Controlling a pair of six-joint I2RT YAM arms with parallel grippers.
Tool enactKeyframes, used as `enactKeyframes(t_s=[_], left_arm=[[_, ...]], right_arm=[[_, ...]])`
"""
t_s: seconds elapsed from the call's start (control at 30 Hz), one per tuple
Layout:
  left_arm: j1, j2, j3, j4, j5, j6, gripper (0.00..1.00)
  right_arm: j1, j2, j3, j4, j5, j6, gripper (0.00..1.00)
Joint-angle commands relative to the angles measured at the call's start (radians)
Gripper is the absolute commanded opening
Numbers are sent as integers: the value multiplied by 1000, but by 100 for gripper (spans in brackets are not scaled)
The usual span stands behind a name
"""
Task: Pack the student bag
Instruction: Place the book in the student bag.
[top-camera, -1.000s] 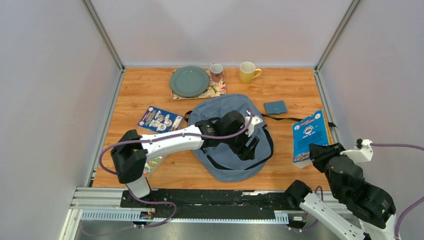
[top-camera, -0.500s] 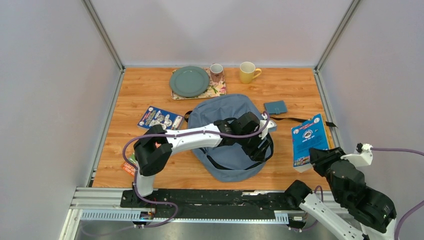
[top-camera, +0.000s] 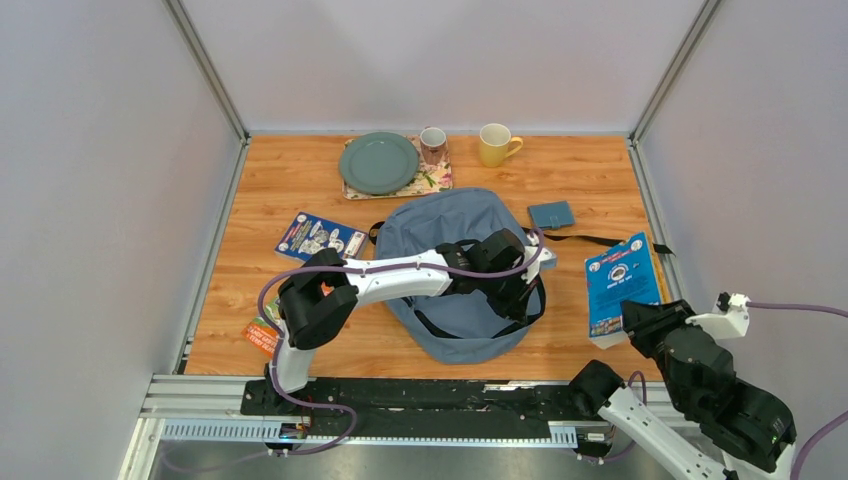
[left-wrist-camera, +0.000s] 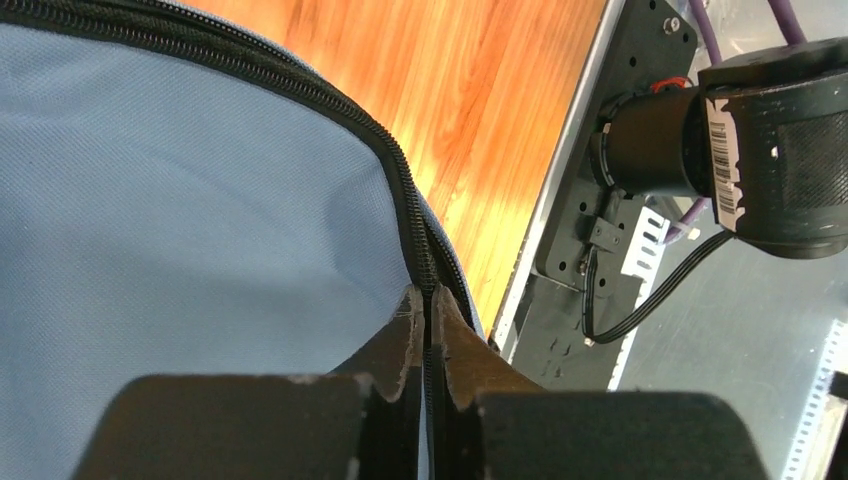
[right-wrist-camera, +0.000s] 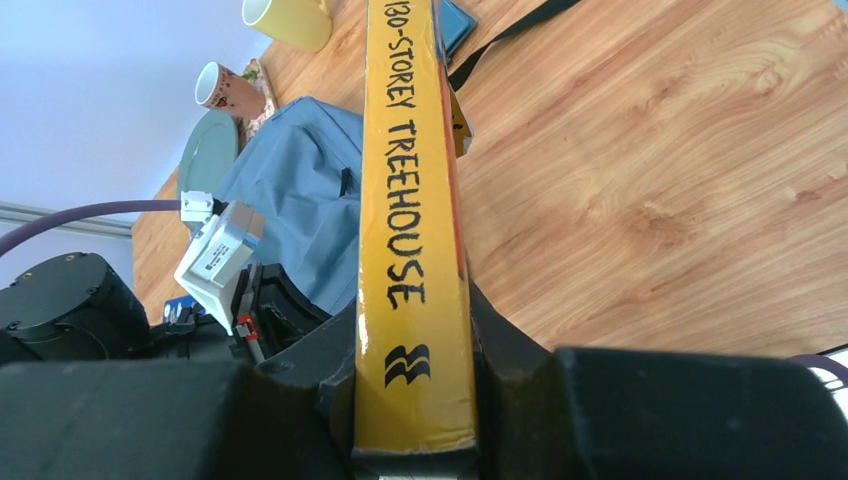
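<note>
**Opening step: left jaws pinching the zipper, right arm holding a book ready**

The left gripper (left-wrist-camera: 428, 320) is pressing its jaws together on the zipper trim (left-wrist-camera: 400, 190) of the student bag (top-camera: 440, 215). The black zipper line is running straight ahead of the fingertips, with grey-blue fabric to their left and the bare table (top-camera: 300, 180) to their right. I cannot tell whether the slider itself is caught. The bag is lying flat, directly beneath these jaws.

The right gripper (right-wrist-camera: 415, 345) is clamping a yellow-spined book (right-wrist-camera: 405, 200), spine up between its jaws. The bag is lying ahead and to the left of them, well apart.

Judgement: the main compartment is being opened, and the zipper is looking open along the stretch in view. The next move is calling for a pull along the zipper's curve without losing the pinch or bunching the fabric. The book is needing an open mouth first.
</note>
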Motion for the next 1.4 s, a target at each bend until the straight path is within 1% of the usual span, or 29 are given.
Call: enactKeyframes(t_s=[0.0,0.07,0.17,0.27,0.3,0.43,0.47,0.53,0.57,0.67,0.7,0.77,0.8,0.83,0.87,0.93,0.97,1.0,1.07,1.1,1.13,1.2,1.23,1.27,1.3,1.37], left_arm=[[-2,5,48,22,-7,13,0],[-4,-2,48,5,-13,18,0],[-4,-29,48,-23,-64,31,0],[-2,-72,61,-70,-165,73,0],[4,-81,92,-92,-220,96,0],[36,-101,231,-245,-282,145,0],[41,-106,289,-268,-298,163,0],[54,-123,334,-311,-348,177,0],[57,-130,365,-319,-361,188,0],[64,-167,388,-331,-412,202,0],[65,-179,388,-330,-470,200,0],[67,-213,376,-322,-513,197,0],[67,-225,365,-314,-557,193,0],[67,-254,350,-282,-576,193,0],[67,-270,319,-267,-591,193,0],[67,-313,289,-210,-615,193,0],[67,-324,266,-193,-615,196,0],[65,-336,256,-167,-601,199,0],[65,-354,255,-158,-590,205,0],[64,-354,259,-158,-599,206,0],[64,-351,264,-168,-599,209,0],[62,-347,288,-191,-587,217,0],[64,-344,290,-195,-579,217,0],[64,-344,288,-195,-573,216,0],[64,-341,290,-201,-557,214,0],[61,-338,291,-207,-546,206,0]], right_arm=[[0,-20,3,44,22,31,0],[-2,-21,-2,41,15,34,0],[0,-23,-6,36,1,33,0],[-2,-26,-5,16,-19,37,0],[-2,-27,-2,12,-28,46,0],[0,-78,-2,-1,-106,77,0],[-2,-89,-3,-1,-142,88,0],[0,-121,-3,-2,-175,115,0],[1,-130,-2,-7,-205,126,0],[0,-155,11,-13,-272,158,0],[1,-155,15,-11,-289,163,0],[1,-155,21,-10,-347,183,0],[3,-155,20,-5,-370,191,0],[4,-155,18,1,-393,200,0],[4,-155,12,9,-448,218,0],[3,-155,-26,58,-516,232,0],[3,-155,-41,71,-577,253,0],[4,-155,-87,123,-608,255,0],[4,-152,-138,185,-691,281,0],[4,-153,-167,266,-715,286,0],[4,-153,-211,301,-737,292,0],[4,-146,-257,352,-742,313,0],[3,-142,-308,402,-742,324,0],[3,-136,-333,438,-775,332,0],[3,-126,-357,529,-780,327,0],[4,-110,-425,591,-759,346,0]])
